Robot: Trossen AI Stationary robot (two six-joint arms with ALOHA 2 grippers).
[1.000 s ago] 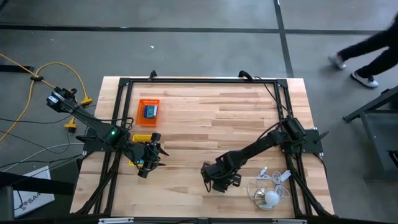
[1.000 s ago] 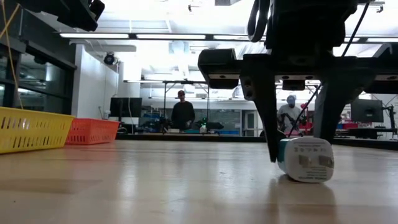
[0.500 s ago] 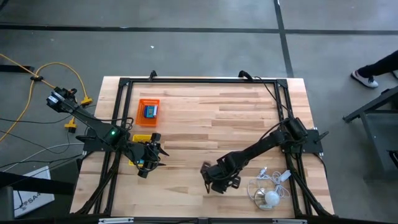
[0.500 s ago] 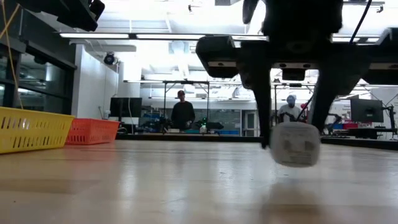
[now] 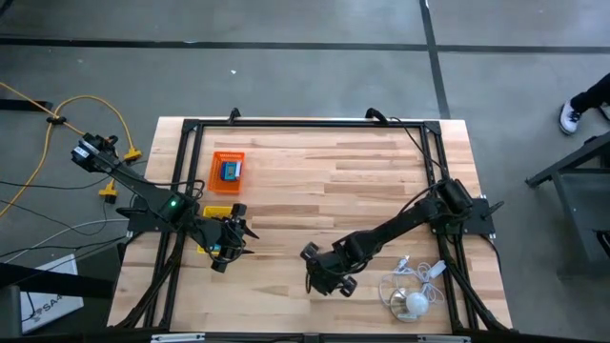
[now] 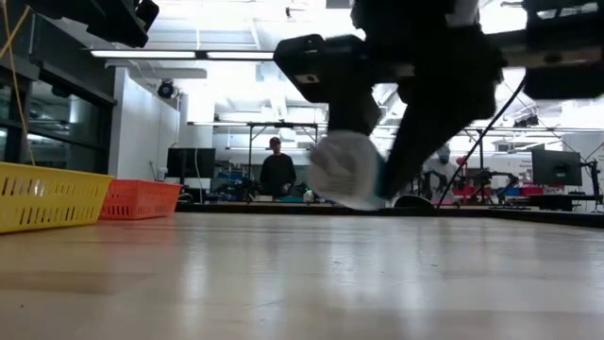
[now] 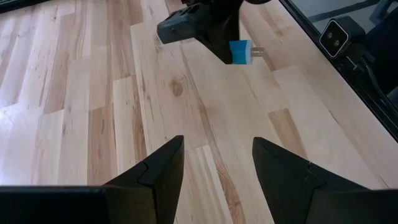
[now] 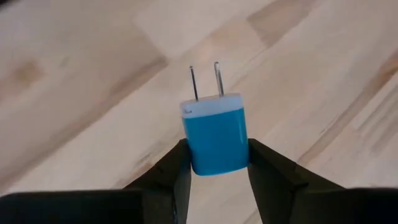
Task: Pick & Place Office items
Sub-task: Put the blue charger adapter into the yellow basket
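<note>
Open tabletop [image 5: 324, 181] mid-table; orange tray [image 5: 228, 171], cable bundle [image 5: 412, 286] flank it

A robotics lab: framed wooden table [image 5: 315, 181], workbenches, monitors, people [image 6: 276, 172] behind.

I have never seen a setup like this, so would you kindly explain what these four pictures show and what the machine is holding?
This is a robot with two dark arms working at a wooden table. One picture looks straight down from above, one looks level across the tabletop into the room, and two come from cameras on each arm's wrist.

The right gripper has its jaws shut on a blue charger with two metal prongs, lifted clear of the table near the front middle. The left gripper waits open at the left side.

On the table lie an orange tray holding a small blue item, a yellow tray partly hidden by the left arm, and a white cable bundle at the front right. A person's shoes show on the floor beyond.
</note>
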